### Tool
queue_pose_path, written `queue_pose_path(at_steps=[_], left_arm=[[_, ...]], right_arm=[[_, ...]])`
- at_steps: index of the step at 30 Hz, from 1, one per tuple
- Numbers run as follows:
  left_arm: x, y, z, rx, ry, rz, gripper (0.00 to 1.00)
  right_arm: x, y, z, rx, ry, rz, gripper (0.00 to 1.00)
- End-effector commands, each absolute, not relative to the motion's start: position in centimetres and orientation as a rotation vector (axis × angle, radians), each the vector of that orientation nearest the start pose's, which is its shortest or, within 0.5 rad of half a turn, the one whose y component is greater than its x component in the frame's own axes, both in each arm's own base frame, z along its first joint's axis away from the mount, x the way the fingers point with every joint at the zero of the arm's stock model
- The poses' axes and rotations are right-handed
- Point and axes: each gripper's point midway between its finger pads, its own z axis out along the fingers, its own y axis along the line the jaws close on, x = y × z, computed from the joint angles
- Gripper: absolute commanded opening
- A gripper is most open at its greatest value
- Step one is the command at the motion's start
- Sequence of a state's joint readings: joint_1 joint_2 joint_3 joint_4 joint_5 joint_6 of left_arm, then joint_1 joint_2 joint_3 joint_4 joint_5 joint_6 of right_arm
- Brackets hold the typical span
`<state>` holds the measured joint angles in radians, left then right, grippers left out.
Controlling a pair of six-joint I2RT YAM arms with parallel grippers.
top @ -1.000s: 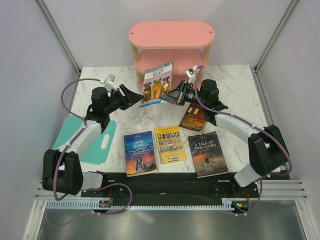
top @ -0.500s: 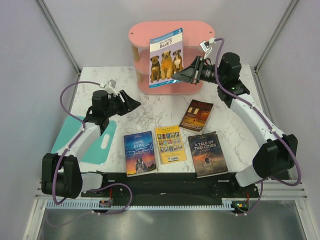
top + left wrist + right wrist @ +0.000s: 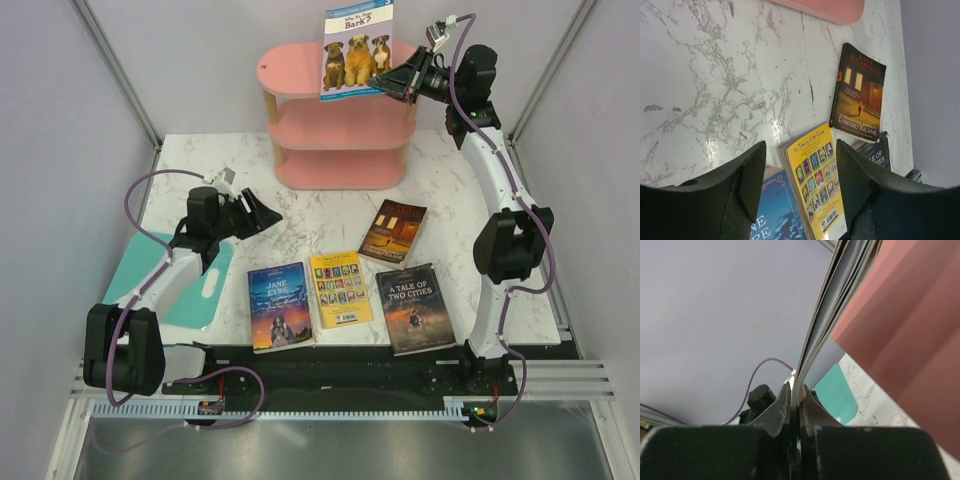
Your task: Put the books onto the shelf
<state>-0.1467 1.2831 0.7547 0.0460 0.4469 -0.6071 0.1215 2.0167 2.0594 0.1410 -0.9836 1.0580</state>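
My right pincer (image 3: pixel 386 85) is squeezed shut on the edge of the dog book (image 3: pixel 357 48). It holds the book standing up, high by the top board of the pink shelf (image 3: pixel 300 66). My left pincer (image 3: pixel 268 213) is open and holds nothing. It hangs over the table (image 3: pixel 330 215), near the yellow book (image 3: pixel 340 288) lying flat.

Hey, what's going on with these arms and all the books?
The right end effector is shut on the dog picture book, holding it upright near the top of the pink shelf. The left end effector hangs open and empty over the table, where four books lie flat: Jane Eyre, the yellow book, A Tale of Two Cities, the brown-orange book.
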Motion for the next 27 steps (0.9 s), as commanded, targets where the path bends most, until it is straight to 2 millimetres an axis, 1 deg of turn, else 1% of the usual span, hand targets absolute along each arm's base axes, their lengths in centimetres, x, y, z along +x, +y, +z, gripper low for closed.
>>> queue_pose_path(at_steps=[1, 5, 6, 9, 11, 13, 20, 21, 22, 24, 25, 27], left_arm=[[34.9, -14.9, 16.0, -0.149, 2.111, -0.905, 0.65], [34.9, -14.9, 15.9, -0.153, 2.116, -0.905, 0.65], [34.9, -14.9, 15.7, -0.154, 2.121, -0.907, 0.65], [34.9, -15.1, 15.7, -0.149, 2.125, -0.914, 0.65], [35.0, -15.1, 15.7, -0.15, 2.124, -0.914, 0.65], [35.0, -15.2, 15.7, -0.15, 2.125, -0.921, 0.65], [35.0, -15.2, 15.9, -0.149, 2.123, -0.927, 0.65], [35.0, -15.2, 15.9, -0.147, 2.122, -0.929, 0.65], [35.0, -15.3, 16.0, -0.147, 2.12, -0.931, 0.65], [34.9, -15.3, 16.0, -0.144, 2.121, -0.936, 0.65], [34.9, -15.3, 16.0, -0.145, 2.119, -0.935, 0.65], [34.8, -15.3, 16.0, -0.145, 2.121, -0.939, 0.65]], right_arm=[[49.8, 22.0, 45.8, -0.164, 1.653, 1.689, 0.01], [50.6, 21.3, 44.7, -0.101, 1.679, 1.706, 0.03], [50.7, 20.9, 44.7, -0.087, 1.676, 1.698, 0.04], [50.9, 20.4, 44.6, -0.063, 1.673, 1.69, 0.06], [51.0, 20.1, 44.7, -0.052, 1.67, 1.685, 0.09], [51.3, 19.8, 44.7, -0.039, 1.666, 1.678, 0.11], [52.4, 18.8, 43.8, 0.026, 1.675, 1.671, 0.17], [52.7, 18.5, 43.6, 0.047, 1.678, 1.67, 0.19], [52.8, 18.4, 43.5, 0.054, 1.679, 1.671, 0.23], [53.2, 17.8, 43.2, 0.086, 1.681, 1.662, 0.28], [53.3, 17.6, 43.1, 0.099, 1.681, 1.658, 0.34], [53.7, 17.0, 43.0, 0.131, 1.677, 1.643, 0.4]])
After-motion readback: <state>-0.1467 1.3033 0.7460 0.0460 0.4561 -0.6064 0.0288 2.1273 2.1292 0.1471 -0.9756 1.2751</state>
